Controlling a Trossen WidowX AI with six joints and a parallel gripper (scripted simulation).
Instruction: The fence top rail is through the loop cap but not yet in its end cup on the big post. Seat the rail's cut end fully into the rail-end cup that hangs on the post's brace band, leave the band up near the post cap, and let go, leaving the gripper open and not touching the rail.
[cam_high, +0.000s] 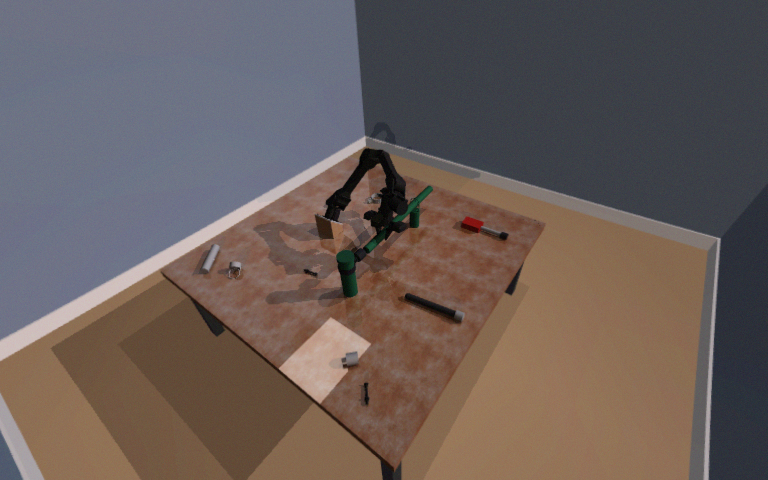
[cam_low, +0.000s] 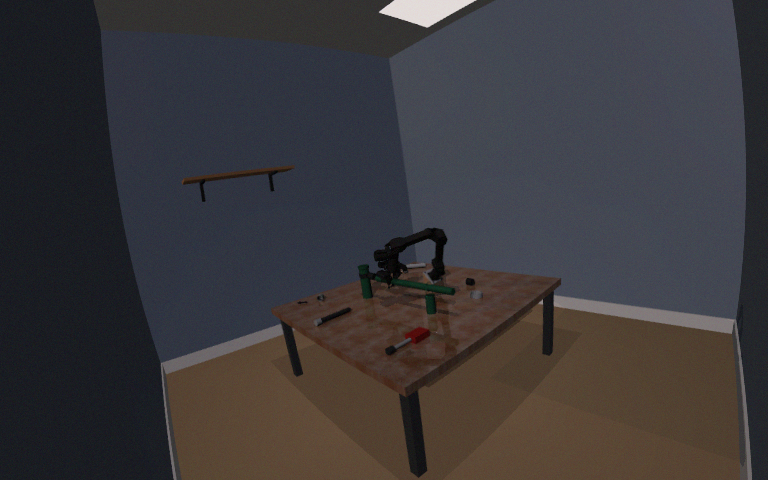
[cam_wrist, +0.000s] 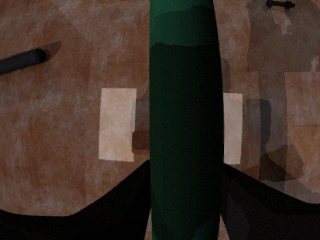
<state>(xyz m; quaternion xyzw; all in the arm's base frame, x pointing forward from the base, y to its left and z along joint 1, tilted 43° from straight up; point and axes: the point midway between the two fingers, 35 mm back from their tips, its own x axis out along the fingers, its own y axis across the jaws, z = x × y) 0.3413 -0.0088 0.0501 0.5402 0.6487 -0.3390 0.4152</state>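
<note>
The green top rail (cam_high: 420, 199) (cam_low: 430, 288) (cam_wrist: 183, 60) runs at a slant through the loop cap on the small green post (cam_high: 414, 217) (cam_low: 431, 304) towards the big green post (cam_high: 347, 280) (cam_low: 366, 285). A dark rail-end cup (cam_high: 360, 254) hangs near the big post's top, at the rail's lower end; I cannot tell whether the end is inside it. My gripper (cam_high: 388, 227) (cam_low: 386, 276) (cam_wrist: 182, 166) is shut on the rail between the two posts, with a finger pad on each side in the wrist view.
On the table lie a red-handled tool (cam_high: 478, 226) (cam_low: 417, 335), a black tube (cam_high: 434, 307) (cam_low: 334, 315), a grey cylinder (cam_high: 210, 257), a small clamp (cam_high: 235, 267), a wooden block (cam_high: 329, 226), and a pale mat (cam_high: 314, 362) with a grey fitting (cam_high: 350, 358). A black bolt (cam_high: 365, 392) lies near the front edge.
</note>
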